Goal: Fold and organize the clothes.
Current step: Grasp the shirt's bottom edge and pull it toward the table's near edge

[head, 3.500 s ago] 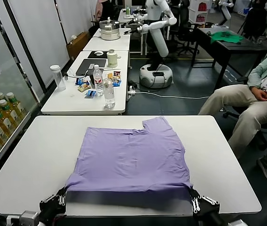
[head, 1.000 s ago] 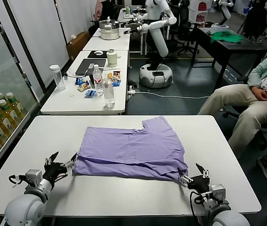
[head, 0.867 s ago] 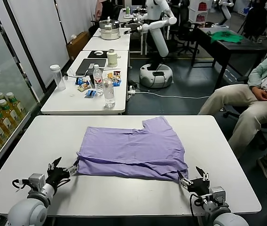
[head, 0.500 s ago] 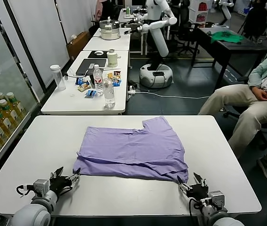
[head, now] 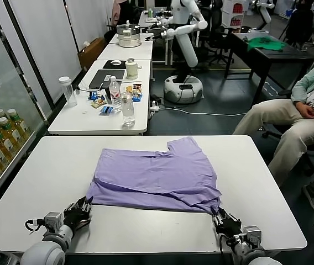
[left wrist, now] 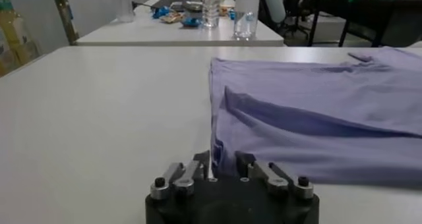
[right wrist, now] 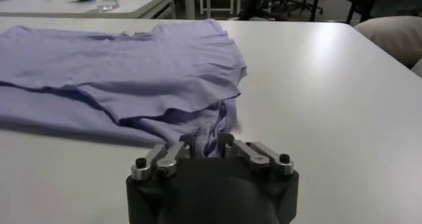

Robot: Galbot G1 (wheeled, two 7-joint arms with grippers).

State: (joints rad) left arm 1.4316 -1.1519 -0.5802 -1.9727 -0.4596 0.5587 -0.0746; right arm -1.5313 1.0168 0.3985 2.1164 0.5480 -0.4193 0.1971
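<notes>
Lavender T-shirt (head: 157, 176) flat in the middle of the white surface (head: 41, 165), one sleeve pointing to the far side, the near part doubled back over itself as a second layer with a slanting edge. Same spot and same fold as half a second ago; far lower than 3.5 s ago, when the near hem hung lifted off the front edge. At the near left corner, left pincer (head: 82, 208), low on the surface, closing on the corner of the cloth; seen from the left wrist (left wrist: 223, 169), fingers drawn close with the shirt's edge (left wrist: 316, 120) between them. Half a second ago spread wide and a little clear of that corner. At the near right corner, right pincer (head: 221, 218), likewise down on the surface and closing onto a bunched tuck of fabric; from the right wrist (right wrist: 208, 146), purple cloth (right wrist: 132, 74) gathered between narrow fingers. Also splayed and just short of the corner half a second ago. Beyond, a second table (head: 74, 124) with a water bottle (head: 127, 107) and snack packets, a white robot (head: 186, 49) standing farther back, a bright green garment (head: 266, 43) on a dark desk, and a seated person (head: 289, 116) off to the right.
</notes>
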